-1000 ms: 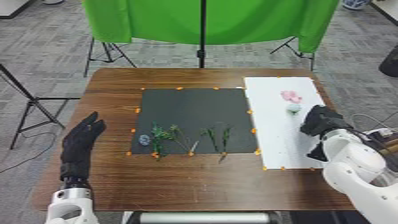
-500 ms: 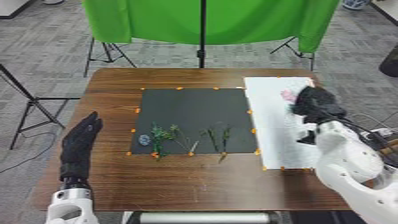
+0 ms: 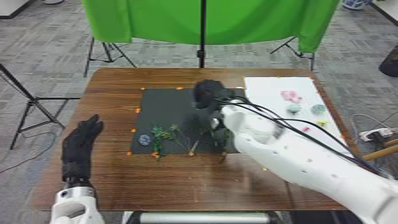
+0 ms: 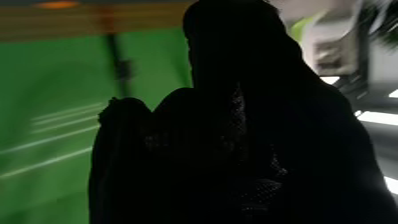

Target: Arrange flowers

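Brown wooden table (image 3: 107, 175), grey floor (image 3: 40, 50), one green cloth (image 3: 160, 22) behind, one black mat (image 3: 164, 107) with green stems (image 3: 159, 134), exact count unclear, one white mat (image 3: 265, 95) with five flower heads (image 3: 290, 96), left hand (image 3: 82, 142) straight-fingered, right hand (image 3: 210, 95) above black mat, cannot tell its state.

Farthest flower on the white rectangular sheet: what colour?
Farthest flower: pink, clearest in the head view.

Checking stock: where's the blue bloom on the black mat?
In the head view, the bloom lies by the mat's near left corner, left of the greenery.
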Action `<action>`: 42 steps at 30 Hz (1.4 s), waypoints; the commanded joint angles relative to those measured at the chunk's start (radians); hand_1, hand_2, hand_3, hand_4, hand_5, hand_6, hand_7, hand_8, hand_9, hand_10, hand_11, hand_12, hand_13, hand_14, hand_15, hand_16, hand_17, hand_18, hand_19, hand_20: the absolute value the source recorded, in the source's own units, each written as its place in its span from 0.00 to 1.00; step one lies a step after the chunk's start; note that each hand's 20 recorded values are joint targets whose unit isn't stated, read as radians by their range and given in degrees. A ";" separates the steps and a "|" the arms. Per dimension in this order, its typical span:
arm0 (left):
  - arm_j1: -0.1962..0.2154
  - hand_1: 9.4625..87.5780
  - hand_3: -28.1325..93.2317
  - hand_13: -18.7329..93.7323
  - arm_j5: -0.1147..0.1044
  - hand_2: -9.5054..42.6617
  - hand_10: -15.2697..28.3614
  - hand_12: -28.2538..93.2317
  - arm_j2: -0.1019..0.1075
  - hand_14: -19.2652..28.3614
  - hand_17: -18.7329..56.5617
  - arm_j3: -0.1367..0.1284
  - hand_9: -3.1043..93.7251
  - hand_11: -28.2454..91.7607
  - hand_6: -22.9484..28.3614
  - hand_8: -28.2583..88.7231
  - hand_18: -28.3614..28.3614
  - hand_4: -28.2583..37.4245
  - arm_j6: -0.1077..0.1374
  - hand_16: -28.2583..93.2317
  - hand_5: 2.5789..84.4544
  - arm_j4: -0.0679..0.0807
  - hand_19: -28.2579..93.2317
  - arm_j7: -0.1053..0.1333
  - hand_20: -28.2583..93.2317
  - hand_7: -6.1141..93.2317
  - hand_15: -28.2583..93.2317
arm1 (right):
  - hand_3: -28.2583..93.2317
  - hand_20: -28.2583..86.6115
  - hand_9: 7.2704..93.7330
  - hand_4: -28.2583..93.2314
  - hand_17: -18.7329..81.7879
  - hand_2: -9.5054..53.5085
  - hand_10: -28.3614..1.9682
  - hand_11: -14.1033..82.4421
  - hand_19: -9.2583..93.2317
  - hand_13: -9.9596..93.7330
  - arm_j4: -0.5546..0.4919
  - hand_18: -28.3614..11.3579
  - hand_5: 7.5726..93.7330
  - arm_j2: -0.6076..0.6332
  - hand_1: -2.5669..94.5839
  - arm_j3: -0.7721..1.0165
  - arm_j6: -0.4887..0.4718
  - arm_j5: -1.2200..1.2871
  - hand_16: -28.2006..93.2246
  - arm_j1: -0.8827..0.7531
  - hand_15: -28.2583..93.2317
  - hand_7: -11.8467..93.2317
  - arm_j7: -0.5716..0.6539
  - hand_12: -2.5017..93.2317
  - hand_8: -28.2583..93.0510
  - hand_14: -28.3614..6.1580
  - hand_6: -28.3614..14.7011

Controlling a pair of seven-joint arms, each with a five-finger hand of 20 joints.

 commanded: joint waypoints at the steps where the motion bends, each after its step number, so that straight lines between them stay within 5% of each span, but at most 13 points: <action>1: 0.019 0.30 0.65 0.45 -0.024 0.74 0.67 0.29 -0.001 0.70 0.38 0.014 0.50 0.36 0.54 0.18 0.63 0.00 0.024 0.22 0.54 -0.013 0.26 -0.012 0.38 0.19 0.36 | 0.66 0.80 0.97 0.12 0.84 0.00 0.66 0.26 1.00 0.95 0.130 0.43 0.83 -0.250 0.69 -0.031 -0.066 -0.039 0.54 0.127 0.75 0.31 -0.048 0.53 0.37 0.77 0.66; 7: 0.026 0.27 0.67 0.45 -0.029 0.73 0.68 0.30 0.007 0.70 0.38 0.021 0.50 0.37 0.54 0.18 0.63 0.00 0.015 0.22 0.54 -0.018 0.26 0.005 0.38 0.19 0.37 | 0.67 0.80 0.96 0.11 0.84 0.00 0.66 0.26 1.00 0.95 0.183 0.43 0.82 -0.285 0.69 -0.067 -0.107 -0.044 0.55 0.130 0.76 0.32 -0.031 0.52 0.37 0.76 0.66; 19: 0.005 0.24 0.70 0.45 -0.036 0.62 0.67 0.30 0.016 0.70 0.37 0.032 0.50 0.37 0.54 0.18 0.64 0.00 0.019 0.21 0.53 -0.013 0.27 -0.004 0.38 0.19 0.38 | 0.66 0.80 0.92 0.10 0.82 0.00 0.64 0.24 1.00 0.93 0.250 0.42 0.77 -0.320 0.65 -0.077 -0.095 -0.091 0.54 0.109 0.76 0.28 -0.012 0.50 0.33 0.76 0.63; 26: -0.006 0.23 0.70 0.45 -0.041 0.58 0.67 0.30 0.020 0.71 0.36 0.034 0.50 0.37 0.54 0.18 0.64 0.00 0.021 0.21 0.53 -0.008 0.27 -0.008 0.38 0.19 0.38 | 0.64 0.80 0.89 0.10 0.82 0.00 0.64 0.24 1.00 0.92 0.252 0.42 0.73 -0.312 0.65 -0.046 -0.179 -0.097 0.54 0.088 0.76 0.27 -0.019 0.50 0.31 0.75 0.63; 31: -0.007 0.23 0.71 0.45 -0.039 0.59 0.67 0.31 0.019 0.71 0.36 0.036 0.50 0.38 0.54 0.18 0.64 0.00 0.018 0.22 0.53 -0.007 0.27 -0.013 0.38 0.19 0.38 | 0.69 0.80 0.84 0.07 0.81 0.00 0.60 0.31 1.00 0.92 0.238 0.41 0.70 -0.302 0.59 -0.051 -0.183 -0.089 0.54 0.086 0.77 0.28 0.003 0.44 0.19 0.74 0.63; 36: -0.009 0.22 0.72 0.45 -0.034 0.57 0.67 0.31 0.016 0.71 0.36 0.036 0.50 0.38 0.54 0.18 0.64 0.00 0.012 0.22 0.53 -0.006 0.27 -0.020 0.38 0.19 0.38 | 0.74 0.80 0.80 0.06 0.81 0.00 0.55 0.38 1.00 0.91 0.152 0.41 0.67 -0.256 0.52 -0.011 -0.272 -0.077 0.54 0.085 0.76 0.27 0.034 0.35 0.17 0.73 0.63; 42: -0.001 0.21 0.73 0.45 -0.032 0.53 0.67 0.31 0.012 0.72 0.36 0.029 0.50 0.38 0.54 0.18 0.64 0.00 0.011 0.22 0.53 -0.008 0.27 -0.029 0.38 0.19 0.39 | 0.75 0.76 0.73 0.07 0.78 0.00 0.44 0.38 1.00 0.90 -0.140 0.38 0.59 -0.047 0.42 0.118 -0.248 0.003 0.53 0.046 0.74 0.24 0.101 0.30 0.18 0.69 0.61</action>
